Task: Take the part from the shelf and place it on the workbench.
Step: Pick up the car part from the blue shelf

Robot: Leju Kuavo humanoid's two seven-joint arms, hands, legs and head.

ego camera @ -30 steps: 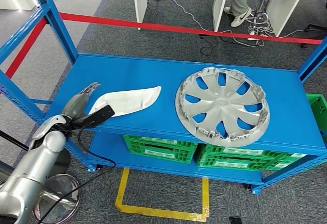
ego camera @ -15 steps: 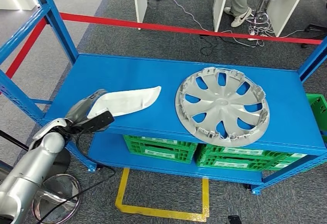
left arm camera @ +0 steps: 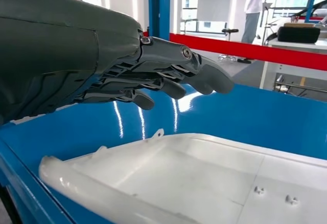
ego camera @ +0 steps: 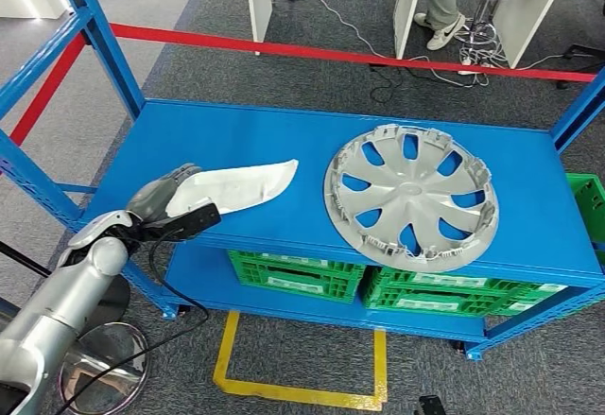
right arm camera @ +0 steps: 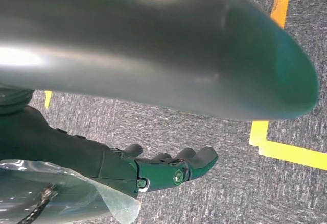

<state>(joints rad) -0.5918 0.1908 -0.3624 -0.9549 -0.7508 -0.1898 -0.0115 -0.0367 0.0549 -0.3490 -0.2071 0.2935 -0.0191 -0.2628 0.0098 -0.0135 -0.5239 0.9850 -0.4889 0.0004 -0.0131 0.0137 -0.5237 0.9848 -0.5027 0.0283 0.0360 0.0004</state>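
With our left robot hand spread just above the long white moulded plastic part, we should lower it, then clamp its near end firmly

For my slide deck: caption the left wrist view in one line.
Left hand, fingers extended, above the near end of the white part lying on the blue shelf, not yet gripping it.

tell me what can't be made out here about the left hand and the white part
- Head view: the left hand covers the near end of the white part, so any contact is hidden.
- Left wrist view: fingers hover above the part; its far end is cut off by the picture edge.
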